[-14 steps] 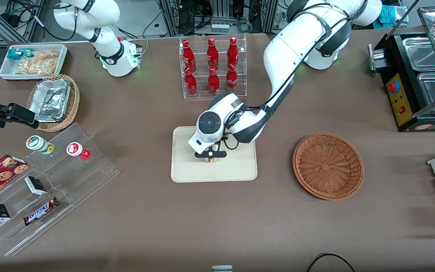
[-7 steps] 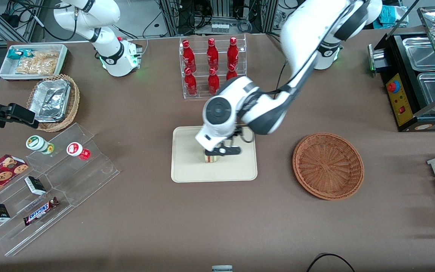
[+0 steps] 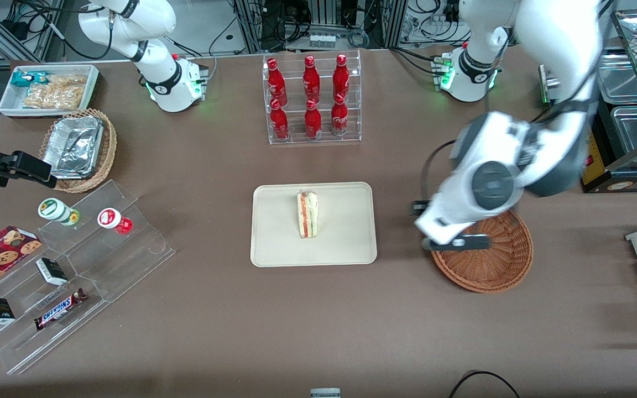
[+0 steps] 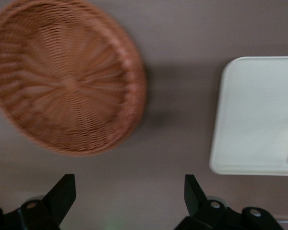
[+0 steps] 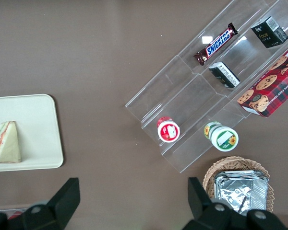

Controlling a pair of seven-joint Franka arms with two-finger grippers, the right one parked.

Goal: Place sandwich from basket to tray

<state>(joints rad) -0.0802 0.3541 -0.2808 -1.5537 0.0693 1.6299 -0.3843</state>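
Six red bottles [image 3: 310,97], two baskets [image 3: 484,254], one sandwich [image 3: 307,214], one tray [image 3: 280,243].

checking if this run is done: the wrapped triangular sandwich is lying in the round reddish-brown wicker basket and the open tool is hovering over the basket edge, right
Not quite. The wrapped triangular sandwich lies on the flat cream rectangular tray, not in the round reddish-brown wicker basket, which holds nothing; the front view shows this. The rest holds: the open tool hovers over the basket's edge.

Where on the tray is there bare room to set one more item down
The tray has bare patches on both sides of the sandwich, between it and each short rim, plus a strip along the rim nearest the front camera. The basket is empty, but the open end effector hovers over its edge.
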